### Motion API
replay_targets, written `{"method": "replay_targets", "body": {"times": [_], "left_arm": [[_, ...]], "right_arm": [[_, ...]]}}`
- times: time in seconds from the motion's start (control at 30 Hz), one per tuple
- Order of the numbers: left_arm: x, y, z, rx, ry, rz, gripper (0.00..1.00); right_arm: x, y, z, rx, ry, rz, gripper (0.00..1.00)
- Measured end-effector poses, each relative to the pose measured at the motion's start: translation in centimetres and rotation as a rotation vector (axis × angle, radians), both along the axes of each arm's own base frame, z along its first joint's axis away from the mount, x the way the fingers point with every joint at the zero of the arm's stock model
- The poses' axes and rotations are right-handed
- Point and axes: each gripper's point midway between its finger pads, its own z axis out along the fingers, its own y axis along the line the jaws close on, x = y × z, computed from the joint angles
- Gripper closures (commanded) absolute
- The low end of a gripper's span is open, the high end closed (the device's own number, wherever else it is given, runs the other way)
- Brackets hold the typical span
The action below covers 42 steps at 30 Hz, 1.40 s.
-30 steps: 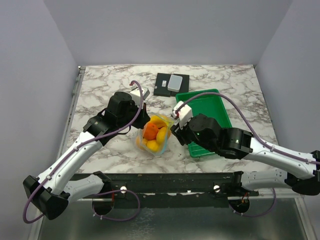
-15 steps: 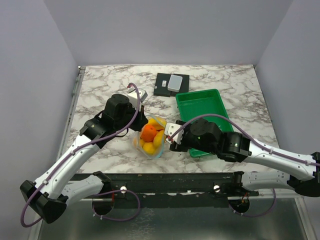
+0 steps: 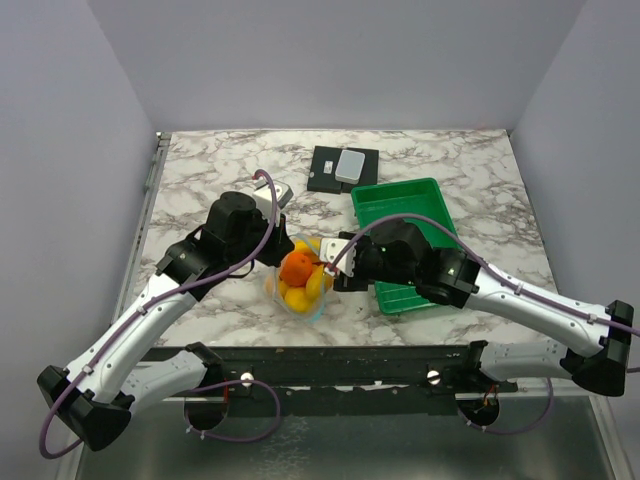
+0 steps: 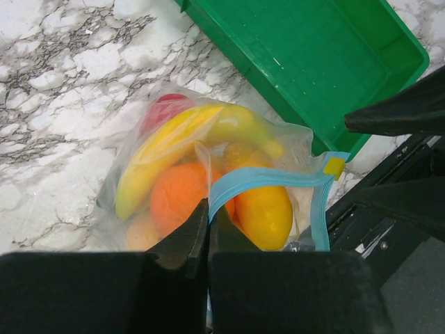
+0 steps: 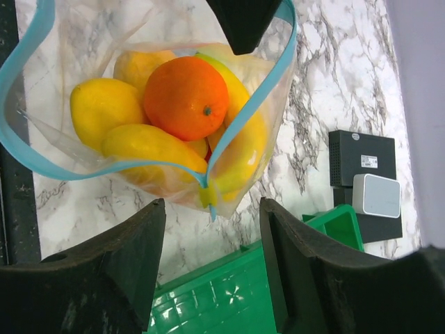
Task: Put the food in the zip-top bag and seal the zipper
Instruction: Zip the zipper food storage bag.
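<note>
The zip-top bag (image 3: pixel 312 297) lies on the marble with its mouth open, and holds the food: an orange (image 5: pixel 184 97), a banana (image 4: pixel 167 139), yellow round ones (image 5: pixel 97 104) and a red one (image 4: pixel 161 110). My left gripper (image 3: pixel 280 255) is shut on the light-blue zipper (image 4: pixel 268 177) at the bag's left rim, as the left wrist view (image 4: pixel 207 203) shows. My right gripper (image 3: pixel 330 272) is open at the bag's right end. In the right wrist view (image 5: pixel 211 203) the zipper's yellow end tab (image 5: pixel 206 197) hangs at the level of the fingertips, ungripped.
A green tray (image 3: pixel 400 205) stands right of the bag, under my right arm, and shows in both wrist views (image 4: pixel 313 56) (image 5: pixel 229 299). A black box (image 3: pixel 325 170) with a white case (image 3: pixel 350 165) on it sits behind the tray.
My right gripper has come down and slightly left at the bag's right end. The bag and my left gripper have shifted slightly left and nearer.
</note>
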Motion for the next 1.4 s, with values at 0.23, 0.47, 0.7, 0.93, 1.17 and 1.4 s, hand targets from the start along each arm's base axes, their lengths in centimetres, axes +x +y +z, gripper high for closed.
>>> {"method": "replay_targets", "body": {"times": [0.23,0.47,0.7,0.93,1.17,1.4], "left_arm": [[-0.1,0.0,0.0,-0.002,0.001,-0.004,1.0],[-0.1,-0.1,-0.1,-0.002,0.004,-0.006,1.0],[-0.1,-0.1,-0.1,-0.002,0.005,-0.006,1.0],[-0.2,-0.1,-0.3,-0.002,0.011,-0.004,0.99],[-0.3,0.0,-0.1,-0.012,0.013,0.002,0.94],[-1.0,0.2,0.7,-0.034,-0.002,-0.005,0.74]], "right_arm": [[1.2,0.2,-0.7,0.037,0.012,0.033,0.41],[1.3,1.2,-3.0,0.028,0.051,0.069,0.57],[1.5,1.6,-3.6,0.033,0.051,0.081,0.92],[1.5,1.4,-2.9,0.06,0.046,0.073,0.99],[0.6,0.8,-0.8,0.097,0.081,0.059,1.0],[-0.7,0.6,1.7,0.132,0.155,0.063,1.0]]}}
